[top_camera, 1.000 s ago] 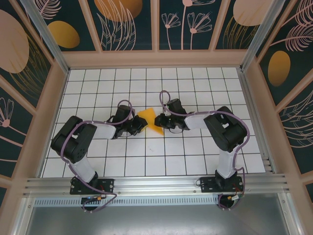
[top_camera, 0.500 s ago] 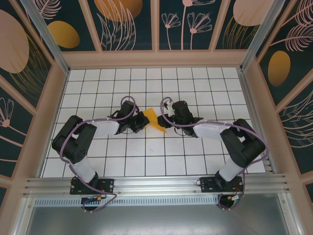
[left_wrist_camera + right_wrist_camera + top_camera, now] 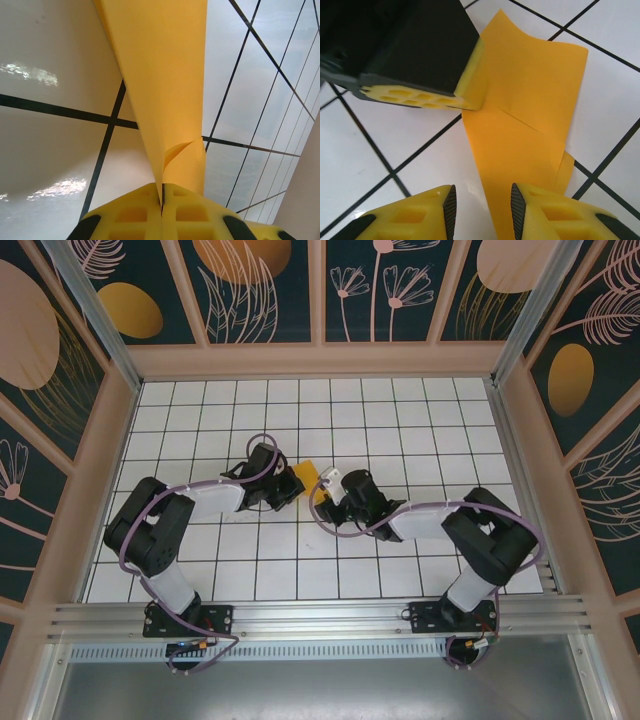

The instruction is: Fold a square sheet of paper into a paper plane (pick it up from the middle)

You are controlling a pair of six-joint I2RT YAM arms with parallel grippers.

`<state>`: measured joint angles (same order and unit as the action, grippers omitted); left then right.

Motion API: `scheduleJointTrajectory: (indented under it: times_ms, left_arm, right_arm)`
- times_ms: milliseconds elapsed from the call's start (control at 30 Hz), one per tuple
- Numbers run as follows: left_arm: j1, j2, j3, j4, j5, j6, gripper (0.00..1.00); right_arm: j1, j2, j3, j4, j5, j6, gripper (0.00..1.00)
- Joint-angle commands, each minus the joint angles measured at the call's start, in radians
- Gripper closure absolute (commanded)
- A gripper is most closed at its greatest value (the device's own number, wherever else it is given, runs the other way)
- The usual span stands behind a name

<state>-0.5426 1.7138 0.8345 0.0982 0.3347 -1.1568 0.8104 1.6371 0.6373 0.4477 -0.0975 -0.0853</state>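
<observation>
Right claw [image 3: 482,199] nearer, over thin creased orange-yellow paper [image 3: 530,100]

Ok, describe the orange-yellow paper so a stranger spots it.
Find the middle of the white gridded table. The thin orange-yellow paper sits between the left gripper, pinching it, and the open right gripper; unlike the orange wall ovals, it is creased.

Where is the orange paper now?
In the top view the paper sits mid-table, pinched by the left gripper on its left, with the open right gripper close on its right.
</observation>
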Motion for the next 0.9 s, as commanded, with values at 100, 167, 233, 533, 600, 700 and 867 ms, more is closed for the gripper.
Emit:
scheduleJointTrajectory:
  times_ms: [100,167,233,533,600,700,867]
  left_arm:
    - [-0.003,-0.028,0.031,-0.04,-0.01,0.01,0.98]
    - [-0.003,-0.024,0.034,-0.04,-0.007,0.009,0.98]
    - [-0.003,-0.019,0.041,-0.044,-0.003,0.008,0.98]
    - [-0.002,-0.018,0.059,-0.064,-0.014,0.009,0.98]
    - [-0.003,-0.016,0.06,-0.066,-0.014,0.01,0.98]
    - [-0.003,-0.016,0.065,-0.071,-0.016,0.012,0.99]
    - [-0.003,-0.019,0.063,-0.077,-0.017,0.014,0.99]
  right_arm:
    - [0.031,0.09,0.064,0.092,0.073,-0.12,0.64]
    - [0.037,0.112,0.083,0.098,0.07,-0.146,0.65]
    - [0.043,0.134,0.098,0.109,0.071,-0.174,0.65]
    - [0.044,0.194,0.095,0.148,0.108,-0.222,0.7]
    - [0.041,0.198,0.095,0.153,0.108,-0.225,0.73]
    - [0.041,0.203,0.097,0.165,0.108,-0.22,0.77]
    - [0.035,0.207,0.098,0.185,0.108,-0.204,0.86]
